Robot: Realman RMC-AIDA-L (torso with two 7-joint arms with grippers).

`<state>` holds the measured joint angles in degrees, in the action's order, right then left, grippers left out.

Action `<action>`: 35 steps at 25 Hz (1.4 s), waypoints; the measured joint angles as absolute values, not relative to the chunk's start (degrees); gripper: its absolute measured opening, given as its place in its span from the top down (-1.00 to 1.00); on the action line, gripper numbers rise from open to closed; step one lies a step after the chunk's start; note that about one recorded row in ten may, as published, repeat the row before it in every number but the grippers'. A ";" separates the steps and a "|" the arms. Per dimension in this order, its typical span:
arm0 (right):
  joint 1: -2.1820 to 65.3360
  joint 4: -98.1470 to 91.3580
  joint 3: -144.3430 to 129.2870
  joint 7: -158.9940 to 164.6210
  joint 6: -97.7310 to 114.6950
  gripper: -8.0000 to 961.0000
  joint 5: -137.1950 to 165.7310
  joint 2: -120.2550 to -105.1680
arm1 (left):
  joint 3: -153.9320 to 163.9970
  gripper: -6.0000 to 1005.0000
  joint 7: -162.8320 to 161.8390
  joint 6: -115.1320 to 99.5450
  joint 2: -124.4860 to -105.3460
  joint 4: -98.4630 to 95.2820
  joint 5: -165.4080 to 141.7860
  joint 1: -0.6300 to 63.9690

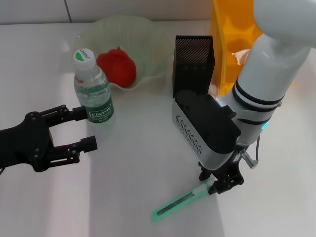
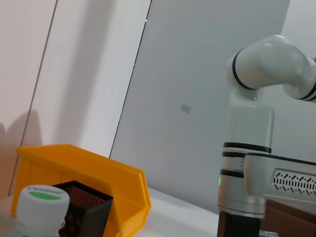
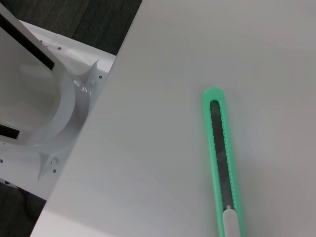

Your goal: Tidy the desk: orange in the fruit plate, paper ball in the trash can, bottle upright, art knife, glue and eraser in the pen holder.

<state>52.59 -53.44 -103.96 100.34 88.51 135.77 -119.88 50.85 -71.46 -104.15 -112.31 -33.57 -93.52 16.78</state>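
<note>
The green art knife (image 1: 180, 201) lies flat on the white table (image 1: 138, 168), its white end at the right pincer (image 1: 219, 183), which stands low over it; whether its fingers clamp that end cannot be told. Beyond this pincer stands the black mesh pen holder (image 1: 193, 61). The left pincer (image 1: 81, 129) is spread apart, its far finger touching the upright water bottle (image 1: 93, 89). Behind the bottle sits the fruit plate (image 1: 143, 44).

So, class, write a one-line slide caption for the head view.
Right hand at the green knife; open left hand beside the upright bottle.
</note>
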 joint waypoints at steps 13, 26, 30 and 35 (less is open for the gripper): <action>53.17 -53.71 -103.34 102.00 89.43 0.64 135.70 -119.86 | 50.71 -0.60 -71.46 -104.21 -112.13 -33.57 -93.49 16.86; 45.84 -69.48 -86.61 103.49 99.96 0.64 137.67 -119.27 | 50.25 -0.60 -77.90 -111.35 -110.18 -39.30 -94.23 16.72; 42.46 -74.50 -84.46 104.76 100.46 0.63 137.68 -119.30 | 49.68 -0.59 -79.29 -111.58 -109.91 -40.83 -95.10 17.20; 37.88 -79.88 -82.01 105.71 100.64 0.64 136.21 -119.46 | 47.46 -0.59 -79.38 -110.71 -109.60 -40.74 -95.11 17.86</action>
